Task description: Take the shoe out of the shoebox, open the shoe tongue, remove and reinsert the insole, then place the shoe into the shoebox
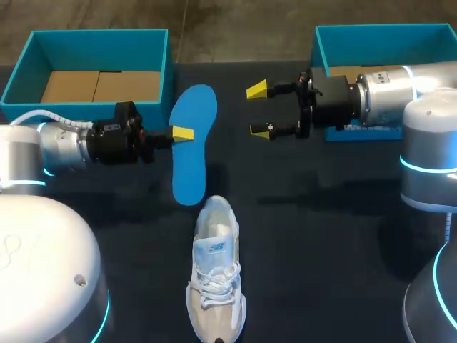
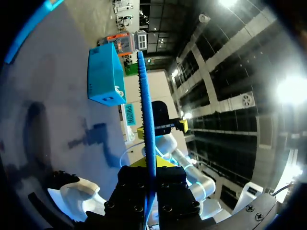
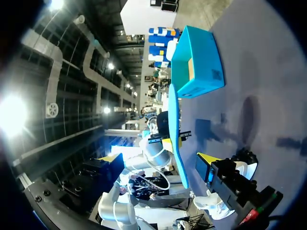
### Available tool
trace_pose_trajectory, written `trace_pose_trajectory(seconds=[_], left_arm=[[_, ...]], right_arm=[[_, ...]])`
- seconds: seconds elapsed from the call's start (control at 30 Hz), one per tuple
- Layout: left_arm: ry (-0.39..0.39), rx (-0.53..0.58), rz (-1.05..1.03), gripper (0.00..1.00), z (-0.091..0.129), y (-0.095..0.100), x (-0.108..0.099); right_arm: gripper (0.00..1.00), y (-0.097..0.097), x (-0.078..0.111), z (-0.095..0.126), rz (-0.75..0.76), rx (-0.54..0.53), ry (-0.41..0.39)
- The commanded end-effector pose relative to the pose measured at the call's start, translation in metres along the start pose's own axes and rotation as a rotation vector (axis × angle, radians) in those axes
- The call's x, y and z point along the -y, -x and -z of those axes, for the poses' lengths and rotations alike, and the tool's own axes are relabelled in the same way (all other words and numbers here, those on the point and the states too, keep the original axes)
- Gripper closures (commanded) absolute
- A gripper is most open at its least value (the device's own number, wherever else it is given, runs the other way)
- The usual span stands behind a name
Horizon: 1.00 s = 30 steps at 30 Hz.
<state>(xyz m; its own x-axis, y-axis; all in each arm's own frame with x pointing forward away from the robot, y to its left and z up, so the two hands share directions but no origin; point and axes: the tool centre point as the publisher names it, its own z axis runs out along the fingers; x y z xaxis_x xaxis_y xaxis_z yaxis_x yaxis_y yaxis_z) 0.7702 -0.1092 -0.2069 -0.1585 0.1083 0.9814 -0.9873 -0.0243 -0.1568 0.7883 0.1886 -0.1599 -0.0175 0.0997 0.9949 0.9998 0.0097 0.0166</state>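
The blue insole [image 1: 193, 143] hangs above the dark table, and my left gripper [image 1: 182, 133] is shut on its edge near the middle. In the left wrist view the insole [image 2: 146, 110] stands edge-on, pinched between the fingers of that gripper [image 2: 149, 167]. A white sneaker [image 1: 216, 279] lies on the table just below the insole's heel end, toe toward the front edge. To the insole's right, a short gap away, my right gripper [image 1: 258, 111] is open and holds nothing. Seen from the right wrist, the insole [image 3: 175, 134] is edge-on ahead of the open gripper [image 3: 160, 160].
A teal shoebox [image 1: 93, 36] stands at the back left with cardboard showing inside. A second teal shoebox [image 1: 385, 32] stands at the back right, behind my right arm. The sneaker [image 2: 79, 196] lies beside and below my left gripper.
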Motion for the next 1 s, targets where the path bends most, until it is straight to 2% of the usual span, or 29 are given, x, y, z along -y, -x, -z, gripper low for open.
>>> trace_pose_trajectory(seconds=[0.03, 0.4, 0.67, 1.0], left_arm=[[-0.025, 0.007, 0.006, 1.0, -0.008, 0.002, -0.001], [-0.048, 0.031, 0.038, 1.0, -0.009, 0.006, 0.001], [-0.048, 0.031, 0.038, 1.0, -0.009, 0.006, 0.001], [-0.048, 0.031, 0.038, 1.0, -0.009, 0.006, 0.001]], right_arm=[[0.0, 0.0, 0.001, -0.001, 0.0, 0.0, 0.003], [0.0, 0.0, 0.001, -0.001, 0.0, 0.0, 0.003], [0.0, -0.026, 0.003, -0.003, 0.0, 0.33, -0.039], [0.0, -0.066, 0.008, -0.023, -0.059, 0.698, -0.066]])
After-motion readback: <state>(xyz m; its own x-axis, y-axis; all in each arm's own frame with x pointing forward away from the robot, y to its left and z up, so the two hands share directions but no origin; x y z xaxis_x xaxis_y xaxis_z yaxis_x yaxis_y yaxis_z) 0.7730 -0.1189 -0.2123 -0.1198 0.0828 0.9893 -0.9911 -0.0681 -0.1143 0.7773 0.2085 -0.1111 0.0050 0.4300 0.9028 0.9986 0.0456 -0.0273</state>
